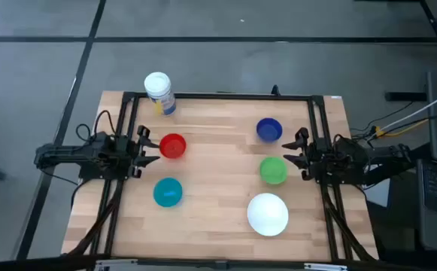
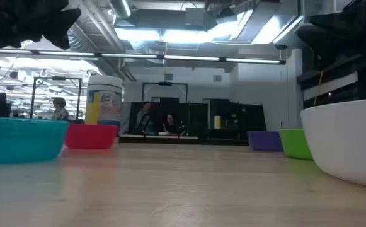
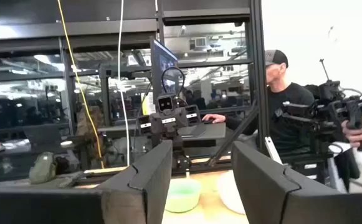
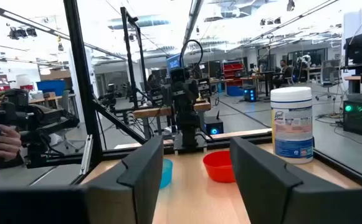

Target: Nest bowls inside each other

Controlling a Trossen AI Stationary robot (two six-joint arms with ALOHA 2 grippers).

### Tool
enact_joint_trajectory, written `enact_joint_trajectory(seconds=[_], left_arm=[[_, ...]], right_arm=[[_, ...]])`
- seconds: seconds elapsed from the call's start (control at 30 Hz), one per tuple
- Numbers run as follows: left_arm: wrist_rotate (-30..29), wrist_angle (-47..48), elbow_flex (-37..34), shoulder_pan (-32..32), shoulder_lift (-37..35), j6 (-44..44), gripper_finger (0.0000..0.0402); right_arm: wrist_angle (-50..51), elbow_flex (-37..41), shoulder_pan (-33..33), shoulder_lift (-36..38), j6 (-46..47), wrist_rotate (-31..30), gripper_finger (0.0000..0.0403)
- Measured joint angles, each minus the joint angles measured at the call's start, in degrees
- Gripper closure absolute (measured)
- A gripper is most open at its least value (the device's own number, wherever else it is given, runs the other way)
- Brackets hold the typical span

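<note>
Five bowls stand apart on the wooden table, each on its base: red [image 1: 173, 146] at the left, teal [image 1: 168, 193] nearer the front, dark blue [image 1: 269, 129] at the right, green [image 1: 273, 170] below it, and the larger white one [image 1: 268, 214] at the front right. My left gripper [image 1: 149, 146] hovers open at the table's left edge, just left of the red bowl. My right gripper [image 1: 292, 156] hovers open at the right edge, between the blue and green bowls. Both point level across the table and hold nothing.
A white cylindrical container [image 1: 159, 92] with a yellow-blue label stands at the far left of the table. A black frame [image 1: 218, 97] runs along the table's far edge and sides. A person [image 3: 286, 99] sits beyond the right side. Bare wood lies in the middle.
</note>
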State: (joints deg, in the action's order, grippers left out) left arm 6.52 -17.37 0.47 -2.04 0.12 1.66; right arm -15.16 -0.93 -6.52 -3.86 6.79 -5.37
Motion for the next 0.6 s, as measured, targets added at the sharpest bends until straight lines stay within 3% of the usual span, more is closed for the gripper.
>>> enact_joint_trajectory(seconds=[0.3,0.47,0.6], left_arm=[[0.0,-2.0,0.0,0.0,0.0,-1.1,0.0239],[0.0,-4.1,0.0,0.0,0.0,-1.1,0.0239],[0.1,-3.6,0.0,0.0,0.0,-2.5,0.0239]], right_arm=[[-0.2,0.0,0.0,0.0,0.0,-0.2,0.0213],[-0.7,0.0,0.0,0.0,-2.8,-4.5,0.0213],[-0.7,0.0,0.0,0.0,-2.8,-4.3,0.0213]])
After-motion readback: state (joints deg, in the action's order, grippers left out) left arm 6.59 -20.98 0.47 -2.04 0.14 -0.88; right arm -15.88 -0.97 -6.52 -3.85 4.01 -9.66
